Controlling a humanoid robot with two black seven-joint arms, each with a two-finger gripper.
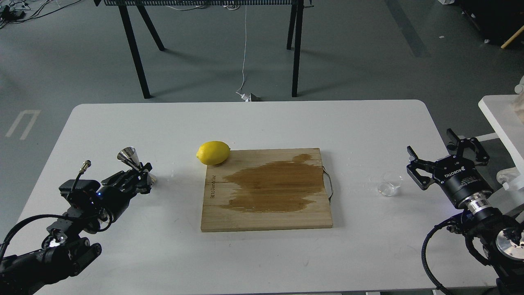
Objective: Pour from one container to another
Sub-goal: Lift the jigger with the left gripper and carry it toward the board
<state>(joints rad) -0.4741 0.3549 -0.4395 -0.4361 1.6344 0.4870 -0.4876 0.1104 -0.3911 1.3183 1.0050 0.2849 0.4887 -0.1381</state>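
Observation:
The steel jigger (129, 157) is at the table's left, tilted with its mouth leaning up and to the left. My left gripper (143, 171) is shut on its narrow waist, and the lower cone pokes out just past the fingers. The clear glass cup (389, 184) stands upright on the table at the right, beyond the board's right edge. My right gripper (430, 142) is open with its fingers spread wide, just right of the cup and not touching it. I cannot tell what, if anything, is in either container.
A wooden cutting board (245, 217) lies in the middle of the white table (262, 123), with a large dark wet stain across it. A lemon (213, 152) rests at the board's far left corner. Another white surface (497, 110) borders the right side.

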